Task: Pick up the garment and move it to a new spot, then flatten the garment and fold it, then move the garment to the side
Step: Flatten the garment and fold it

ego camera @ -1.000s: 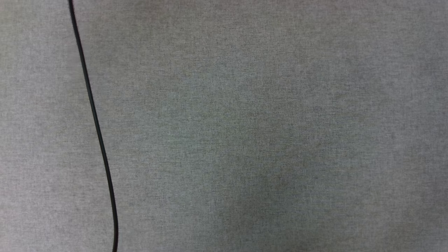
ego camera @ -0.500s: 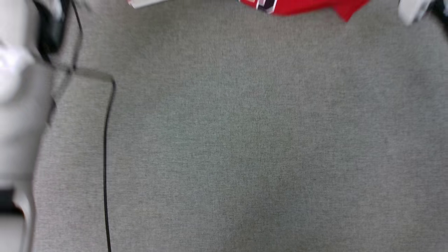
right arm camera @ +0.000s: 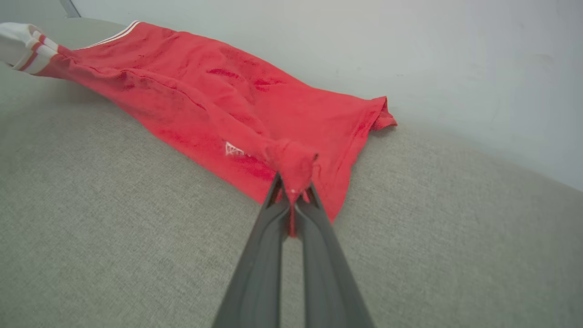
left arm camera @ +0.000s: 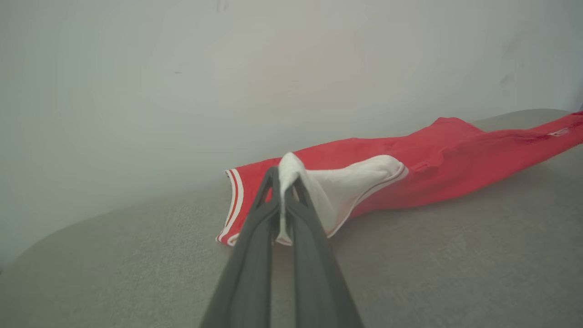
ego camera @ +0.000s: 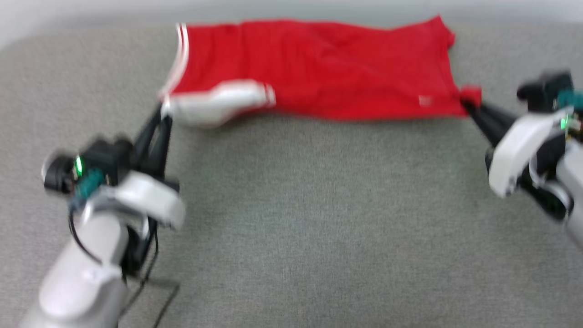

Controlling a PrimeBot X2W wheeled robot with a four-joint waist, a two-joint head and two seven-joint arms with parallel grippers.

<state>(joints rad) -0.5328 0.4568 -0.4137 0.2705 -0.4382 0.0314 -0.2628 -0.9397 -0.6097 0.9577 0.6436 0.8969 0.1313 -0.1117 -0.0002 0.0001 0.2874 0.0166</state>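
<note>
I'm pinching the white sleeve with my left gripper and the red hem corner with my right gripper. The garment is lying far on the grey surface, long axis running left to right between them. Wrist views are showing cloth bunched between closed fingers; the head view is blurring that.

The garment bears a small white hem mark, seemingly unreadable.

Grey fabric surface, pale wall
</note>
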